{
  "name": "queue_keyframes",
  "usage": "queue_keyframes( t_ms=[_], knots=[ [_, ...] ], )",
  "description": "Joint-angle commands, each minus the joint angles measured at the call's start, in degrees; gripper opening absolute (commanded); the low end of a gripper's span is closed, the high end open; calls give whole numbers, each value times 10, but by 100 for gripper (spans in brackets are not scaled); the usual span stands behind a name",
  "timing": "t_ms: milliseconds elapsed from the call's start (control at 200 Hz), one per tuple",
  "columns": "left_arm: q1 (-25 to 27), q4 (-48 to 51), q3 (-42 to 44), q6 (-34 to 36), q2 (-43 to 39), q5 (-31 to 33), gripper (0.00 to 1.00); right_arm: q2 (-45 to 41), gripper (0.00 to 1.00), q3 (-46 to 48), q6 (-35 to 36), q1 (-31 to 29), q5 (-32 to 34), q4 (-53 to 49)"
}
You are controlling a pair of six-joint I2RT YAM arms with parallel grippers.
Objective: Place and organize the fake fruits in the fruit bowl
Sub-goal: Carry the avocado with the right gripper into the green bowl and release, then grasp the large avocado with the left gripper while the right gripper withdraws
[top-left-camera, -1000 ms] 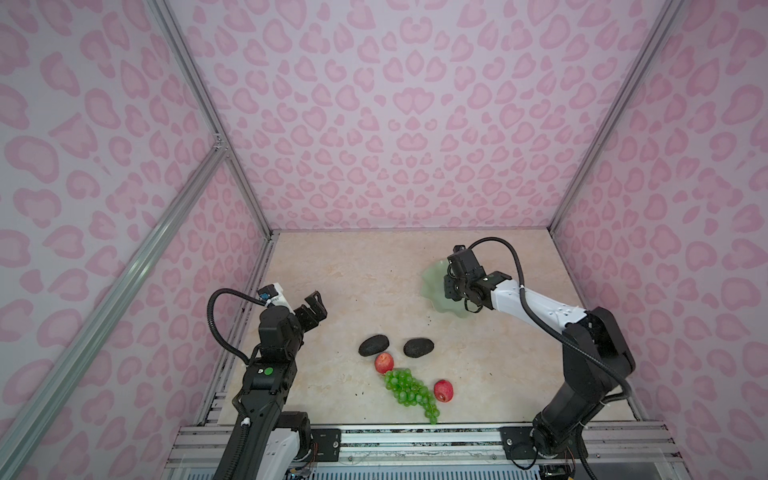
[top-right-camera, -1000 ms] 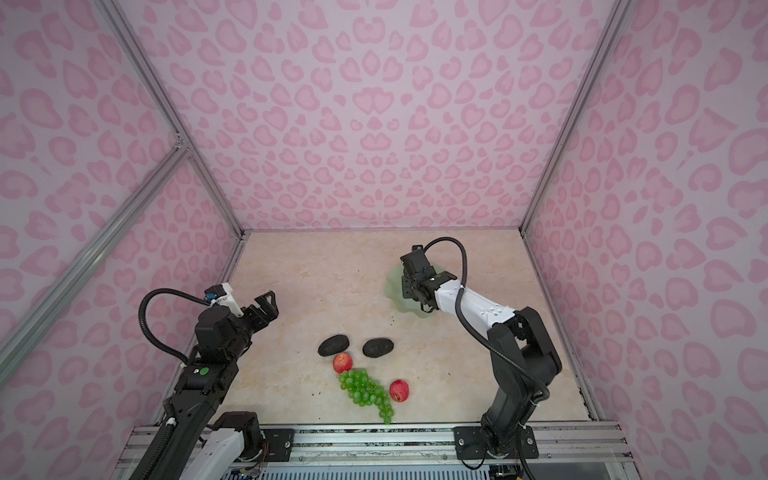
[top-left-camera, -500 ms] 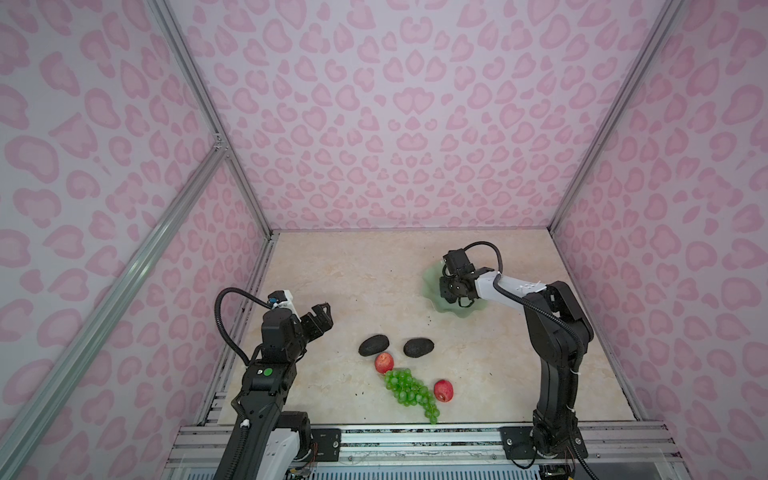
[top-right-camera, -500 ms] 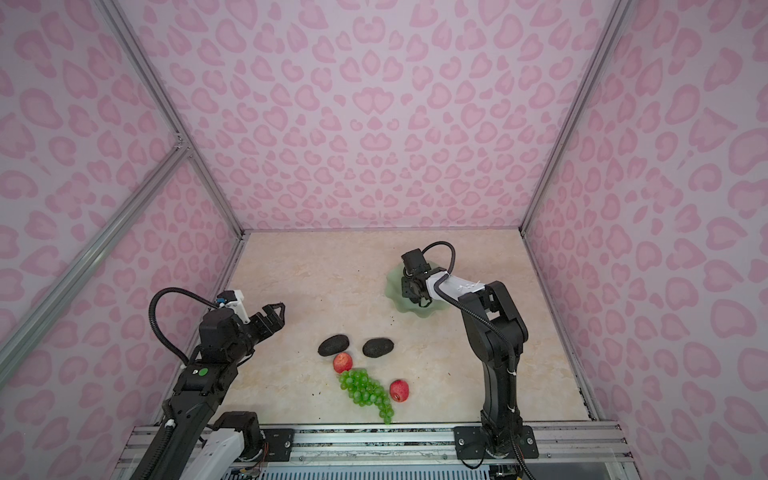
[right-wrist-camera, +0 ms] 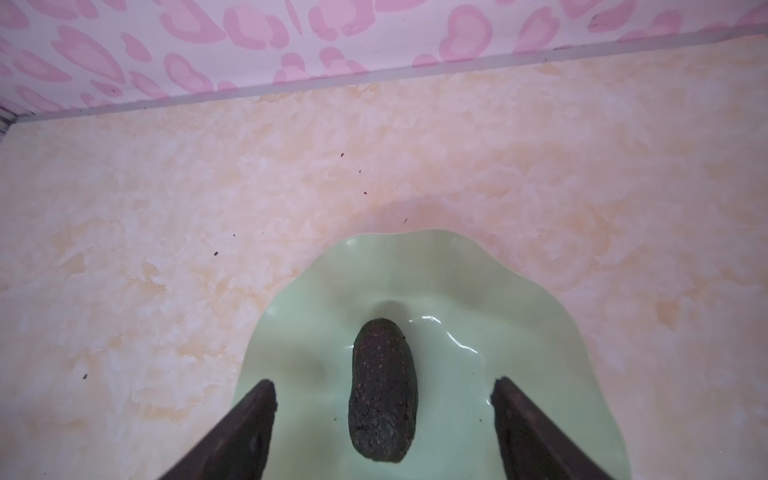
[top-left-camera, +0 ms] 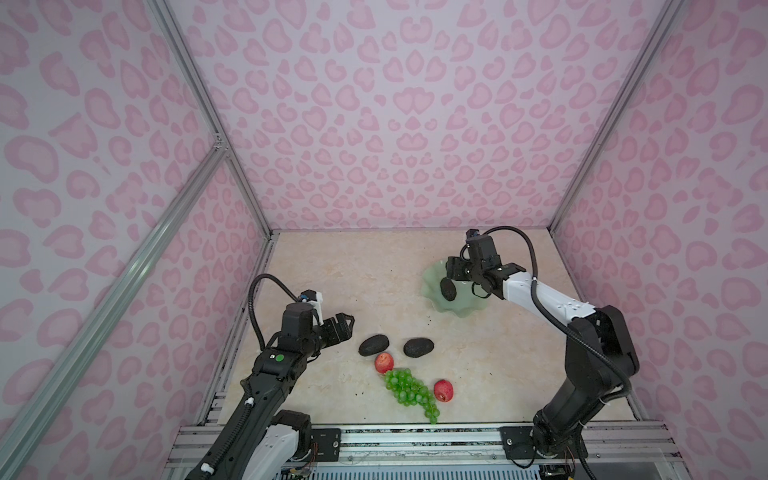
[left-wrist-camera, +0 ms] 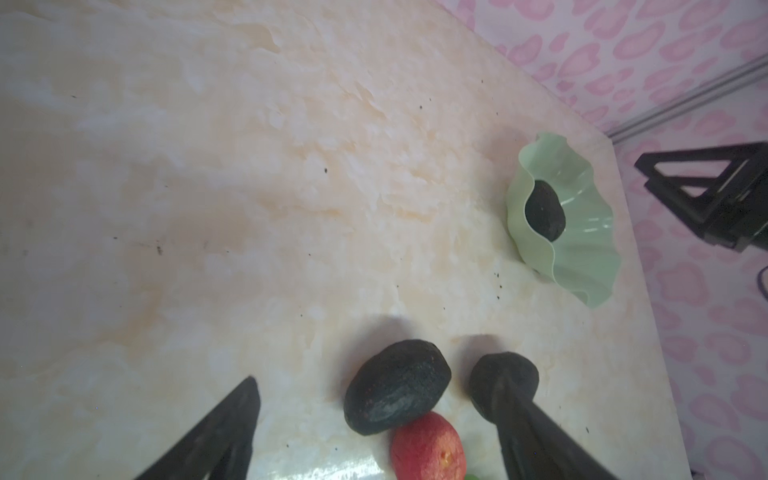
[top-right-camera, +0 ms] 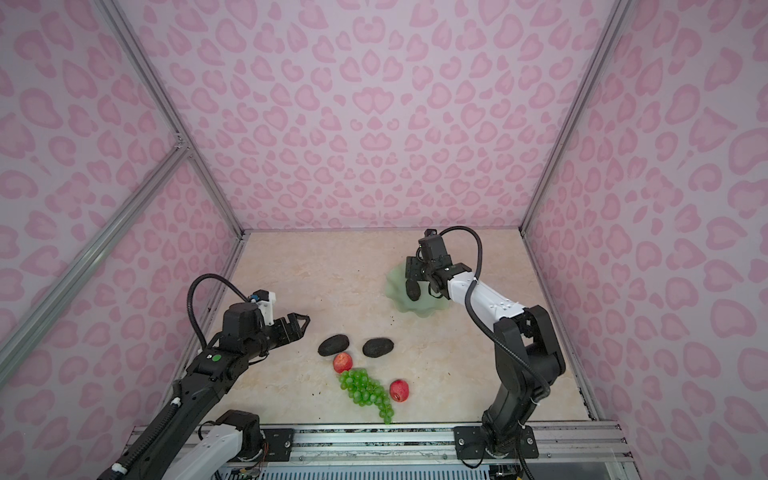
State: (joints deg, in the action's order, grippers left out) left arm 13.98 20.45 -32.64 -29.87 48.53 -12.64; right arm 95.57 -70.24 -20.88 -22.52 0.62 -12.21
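A pale mint-green shallow fruit bowl with a wavy scalloped rim [top-left-camera: 467, 306] is seen toward the far right of a beige marbled tabletop [top-left-camera: 353, 274] in both top views. One dark, rough-skinned oval avocado [top-left-camera: 448, 289] is laid inside the bowl, near its middle. The right gripper [top-left-camera: 461, 276] is held just above the bowl. In the right wrist view its two dark fingers [right-wrist-camera: 249, 424] are spread wide on either side of that avocado, with clear bowl surface showing between each finger and the fruit, so nothing is gripped.

The remaining fake fruits are gathered near the front centre of the table, well apart from the bowl. Two more dark oval avocados [top-left-camera: 374, 345] [top-left-camera: 418, 347] are set side by side with a gap between them. A small red apple-like fruit [top-left-camera: 384, 363] is tucked against the left avocado. A long bunch of glossy green grapes [top-left-camera: 407, 388] is stretched from that apple toward the front edge, and a second red apple-like fruit [top-left-camera: 443, 390] is placed just beside the bunch on its right.

The left gripper [top-left-camera: 344, 324] is held near the left avocado, apart from it, with its jaws parted and empty.
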Motion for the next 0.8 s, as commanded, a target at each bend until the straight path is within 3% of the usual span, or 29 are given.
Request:
queue_keyframes(
  t_ms=[0, 185, 430, 800],
  knots=[
    [45, 36, -23, 28, 27, 26, 88, -43, 84, 35, -4, 1, 5, 10],
    [107, 42, -40, 46, 84, 57, 88, -133, 87, 112, -17, 4, -3, 16],
    [167, 30, -80, 59, 205, 58, 88, -190, 89, 159, -21, 10, 7, 13],
    [178, 31, -93, 13, 325, 91, 83, -226, 89, 172, -22, 20, 10, 23]
  ],
)
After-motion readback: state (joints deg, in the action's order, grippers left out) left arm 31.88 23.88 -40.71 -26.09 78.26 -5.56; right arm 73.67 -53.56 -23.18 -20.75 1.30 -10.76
